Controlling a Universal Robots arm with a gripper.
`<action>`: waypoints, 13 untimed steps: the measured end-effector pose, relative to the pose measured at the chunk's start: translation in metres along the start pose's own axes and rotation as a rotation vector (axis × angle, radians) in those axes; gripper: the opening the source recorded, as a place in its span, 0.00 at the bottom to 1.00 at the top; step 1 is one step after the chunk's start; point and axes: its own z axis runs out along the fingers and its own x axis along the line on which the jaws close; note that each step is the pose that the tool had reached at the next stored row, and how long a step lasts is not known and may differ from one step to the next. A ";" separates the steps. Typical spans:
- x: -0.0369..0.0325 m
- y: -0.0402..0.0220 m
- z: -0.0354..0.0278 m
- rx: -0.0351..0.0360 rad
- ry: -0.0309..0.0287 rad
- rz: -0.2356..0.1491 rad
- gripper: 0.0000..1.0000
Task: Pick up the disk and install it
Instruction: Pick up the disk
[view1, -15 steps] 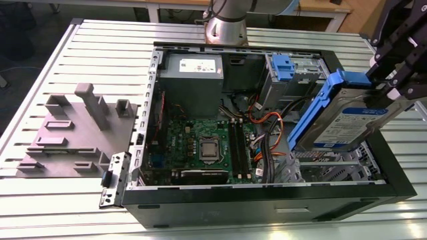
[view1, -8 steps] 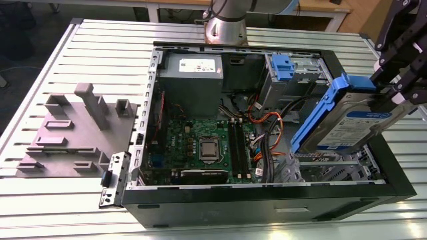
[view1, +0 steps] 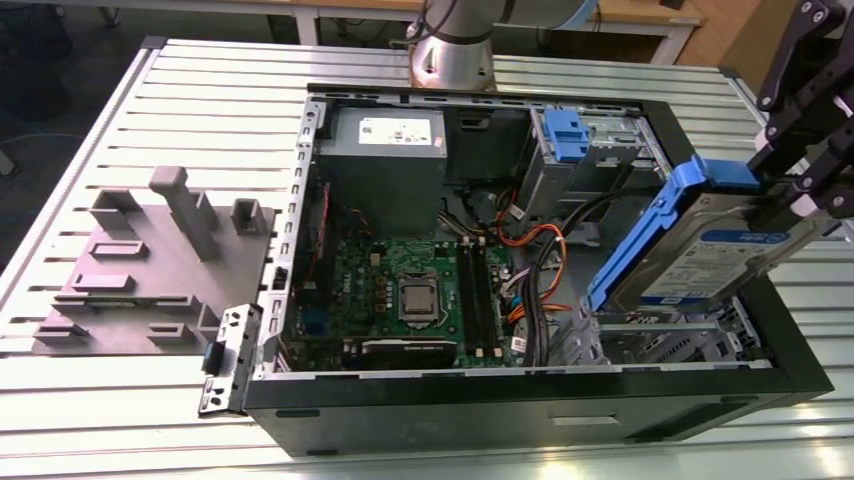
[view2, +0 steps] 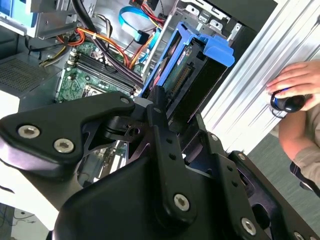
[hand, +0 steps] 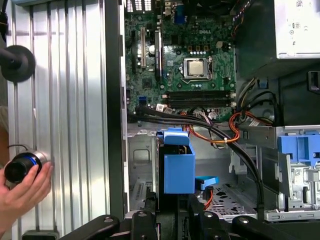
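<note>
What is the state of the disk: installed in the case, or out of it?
Out. The gripper holds the disk tilted above the drive cage of the case, not seated in it.

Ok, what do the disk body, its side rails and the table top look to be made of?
The disk: bare silver-grey metal with a dull sheen, paper-like label. Its side rails: blue plastic, uniformly coloured, matte, apparently moulded. The table top: probably aluminium, pale satin slats with grooves.
</note>
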 end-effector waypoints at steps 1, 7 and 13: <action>0.0001 -0.0007 0.0004 0.0000 0.0000 0.000 0.35; -0.0001 -0.0069 0.0022 0.0000 0.0000 0.000 0.35; 0.0000 -0.0073 0.0027 0.0000 -0.0001 0.000 0.35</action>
